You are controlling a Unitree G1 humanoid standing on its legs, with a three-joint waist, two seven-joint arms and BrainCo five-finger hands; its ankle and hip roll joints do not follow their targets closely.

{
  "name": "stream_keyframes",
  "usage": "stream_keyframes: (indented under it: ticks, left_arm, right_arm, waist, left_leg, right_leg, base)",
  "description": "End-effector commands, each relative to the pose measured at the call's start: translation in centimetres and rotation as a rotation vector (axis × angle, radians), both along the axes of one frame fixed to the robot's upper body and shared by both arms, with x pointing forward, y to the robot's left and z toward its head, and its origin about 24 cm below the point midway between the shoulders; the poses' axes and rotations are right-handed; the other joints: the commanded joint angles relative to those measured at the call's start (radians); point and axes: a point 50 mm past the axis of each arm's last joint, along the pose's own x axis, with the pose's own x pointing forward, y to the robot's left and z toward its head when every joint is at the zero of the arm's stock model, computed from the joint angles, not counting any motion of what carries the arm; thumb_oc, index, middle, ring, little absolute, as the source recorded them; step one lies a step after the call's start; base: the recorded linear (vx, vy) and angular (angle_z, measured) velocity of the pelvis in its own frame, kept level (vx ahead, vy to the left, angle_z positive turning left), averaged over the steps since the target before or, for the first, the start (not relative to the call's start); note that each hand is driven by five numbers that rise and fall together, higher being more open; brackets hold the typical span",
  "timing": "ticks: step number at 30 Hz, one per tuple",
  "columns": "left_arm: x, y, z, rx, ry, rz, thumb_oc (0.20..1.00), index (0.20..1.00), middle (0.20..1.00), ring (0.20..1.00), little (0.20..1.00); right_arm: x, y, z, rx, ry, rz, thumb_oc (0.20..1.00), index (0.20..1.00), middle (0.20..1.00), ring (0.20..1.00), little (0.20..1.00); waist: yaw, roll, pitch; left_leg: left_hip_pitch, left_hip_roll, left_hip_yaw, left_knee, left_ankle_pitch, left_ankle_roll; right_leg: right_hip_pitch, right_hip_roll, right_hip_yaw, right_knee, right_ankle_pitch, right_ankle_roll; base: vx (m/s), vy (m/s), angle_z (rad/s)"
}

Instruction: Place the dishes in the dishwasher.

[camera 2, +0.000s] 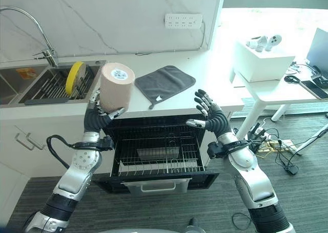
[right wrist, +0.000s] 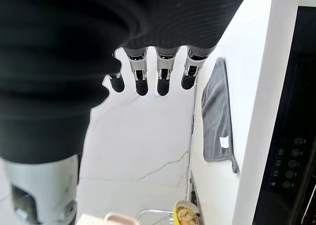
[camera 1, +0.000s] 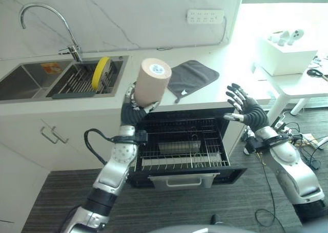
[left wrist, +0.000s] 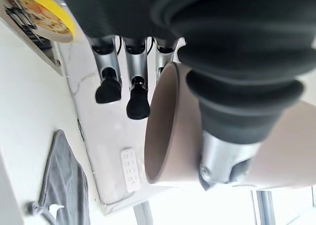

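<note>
My left hand (camera 1: 134, 110) is shut on a beige cup (camera 1: 151, 82), thumb on one side and fingers on the other. The cup is held base up, tilted, above the back left corner of the open dishwasher (camera 1: 184, 151), and its open rim (left wrist: 158, 131) is visible past the thumb. The dishwasher's wire rack (camera 2: 156, 156) is pulled out below the counter. A yellow plate (camera 1: 101, 71) stands on edge in the sink's drying rack. My right hand (camera 1: 248, 110) is open, fingers spread, at the dishwasher's upper right corner, holding nothing.
A grey cloth (camera 1: 192, 77) lies on the white counter behind the dishwasher. A double sink (camera 1: 25, 82) with a curved tap (camera 1: 51, 13) is at the left. A white table (camera 1: 297, 84) carrying a box stands at the right, with cables on the floor below.
</note>
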Motion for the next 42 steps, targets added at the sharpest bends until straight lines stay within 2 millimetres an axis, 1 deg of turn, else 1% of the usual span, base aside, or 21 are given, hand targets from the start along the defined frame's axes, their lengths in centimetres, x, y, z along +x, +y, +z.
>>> stream_keyframes:
  ticks: [1, 5, 8, 12, 13, 17, 27, 34, 42]
  left_arm:
    - [1.3, -0.4, 2.6, 0.143, -0.138, 0.018, 0.200, 0.200, 0.200, 0.200, 0.200]
    - [1.5, -1.3, 2.1, 0.240, -0.148, 0.014, 0.200, 0.200, 0.200, 0.200, 0.200]
    - [1.6, -1.8, 1.7, 0.281, -0.145, 0.012, 0.200, 0.200, 0.200, 0.200, 0.200]
    - [1.7, -2.3, 1.5, 0.328, -0.159, -0.006, 0.200, 0.200, 0.200, 0.200, 0.200]
    - [1.7, -2.7, 1.4, 0.344, -0.157, -0.021, 0.200, 0.200, 0.200, 0.200, 0.200]
    - [1.7, -2.9, 1.2, 0.336, -0.160, -0.031, 0.200, 0.200, 0.200, 0.200, 0.200]
    - [1.6, -3.9, 2.8, 0.253, -0.219, -0.063, 0.200, 0.200, 0.200, 0.200, 0.200]
    - [1.5, -4.3, 3.4, 0.193, -0.231, -0.077, 0.200, 0.200, 0.200, 0.200, 0.200]
    - [1.5, -5.2, 3.8, 0.168, -0.236, -0.089, 0.200, 0.200, 0.200, 0.200, 0.200]
  right_arm:
    - [0.3, 1.3, 3.7, 0.120, -0.163, 0.068, 1.000, 1.000, 1.000, 1.000, 1.000]
    - [0.5, 2.6, 3.9, 0.130, -0.151, 0.119, 1.000, 1.000, 1.000, 1.000, 1.000]
    - [0.7, 3.5, 3.8, 0.140, -0.136, 0.142, 1.000, 1.000, 1.000, 1.000, 1.000]
    - [0.9, 4.0, 4.0, 0.152, -0.132, 0.163, 1.000, 1.000, 1.000, 1.000, 1.000]
    - [1.0, 4.5, 4.0, 0.158, -0.124, 0.188, 1.000, 1.000, 1.000, 1.000, 1.000]
    - [1.0, 5.2, 3.9, 0.161, -0.110, 0.218, 1.000, 1.000, 1.000, 1.000, 1.000]
    - [1.4, 6.2, 3.5, 0.237, -0.042, 0.244, 1.000, 1.000, 1.000, 1.000, 1.000]
    - [1.5, 6.7, 3.4, 0.309, -0.023, 0.240, 1.000, 1.000, 1.000, 1.000, 1.000]
    - [2.0, 7.7, 4.1, 0.335, -0.046, 0.233, 1.000, 1.000, 1.000, 1.000, 1.000]
  waist:
    - [-0.001, -0.035, -0.024]
    - [-0.004, -0.037, -0.026]
    - [0.002, -0.037, -0.029]
    - [0.005, -0.040, -0.031]
    - [0.006, -0.039, -0.031]
    - [0.009, -0.039, -0.032]
    - [0.017, -0.043, -0.032]
    - [0.020, -0.043, -0.032]
    - [0.027, -0.040, -0.031]
  left_leg:
    - [0.018, 0.036, 0.021, 0.000, -0.039, 0.001]
    - [0.022, 0.038, 0.029, 0.000, -0.040, 0.002]
    - [0.027, 0.038, 0.033, 0.000, -0.041, 0.004]
    - [0.028, 0.038, 0.034, 0.000, -0.041, 0.003]
    - [0.028, 0.038, 0.034, 0.000, -0.041, 0.003]
    - [0.029, 0.039, 0.036, 0.000, -0.040, 0.003]
    - [0.029, 0.040, 0.026, 0.000, -0.041, 0.003]
    - [0.031, 0.036, 0.020, 0.000, -0.044, 0.005]
    - [0.032, 0.033, 0.015, 0.000, -0.049, 0.008]
  right_leg:
    - [0.074, -0.070, -0.009, 0.002, -0.125, 0.067]
    - [0.074, -0.074, -0.009, 0.002, -0.123, 0.069]
    - [0.077, -0.075, -0.012, 0.002, -0.123, 0.069]
    - [0.080, -0.076, -0.013, 0.002, -0.123, 0.069]
    - [0.081, -0.075, -0.015, 0.002, -0.124, 0.068]
    - [0.082, -0.076, -0.017, 0.002, -0.124, 0.068]
    - [0.089, -0.079, -0.024, 0.002, -0.126, 0.067]
    - [0.093, -0.079, -0.024, 0.002, -0.127, 0.067]
    - [0.091, -0.079, -0.027, 0.002, -0.125, 0.067]
  base:
    - [0.00, 0.000, 0.00]
    - [-0.02, 0.006, -0.01]
    - [-0.02, 0.007, -0.04]
    - [0.00, -0.001, -0.02]
    - [0.00, 0.000, 0.00]
    - [0.00, 0.000, 0.00]
    - [0.00, -0.001, 0.00]
    - [0.01, -0.002, 0.00]
    - [0.00, 0.000, 0.00]
